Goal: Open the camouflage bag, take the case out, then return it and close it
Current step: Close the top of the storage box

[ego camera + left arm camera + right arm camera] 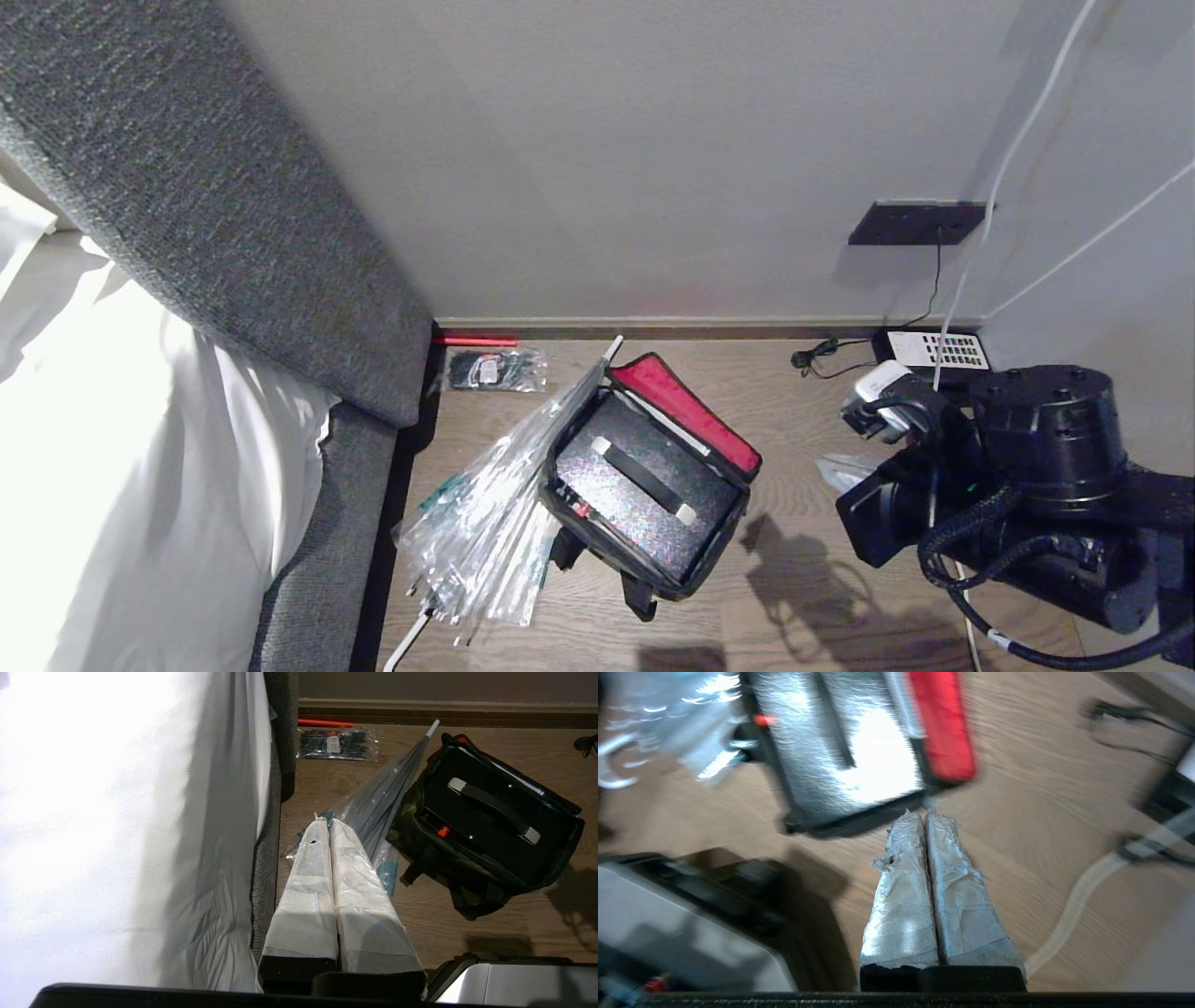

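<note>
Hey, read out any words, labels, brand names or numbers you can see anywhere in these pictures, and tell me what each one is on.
No text can be read.
Small packet on the floor by the wall: white label, print too small to read.
White panel by the wall: a grid of dark marks, not legible as characters.
Camouflage bag and the case in it: no lettering visible.
Clear wrapped umbrella: none visible.

Floor layout beside the bed

The case (644, 485) is seated inside the camouflage bag (695, 569) (lid (686, 411) raised behind it); the umbrella (495, 523) is laid against the bag's left side, between bag and bed (317, 579), with a packet (495, 370) set near the wall (653, 168) behind.
</note>
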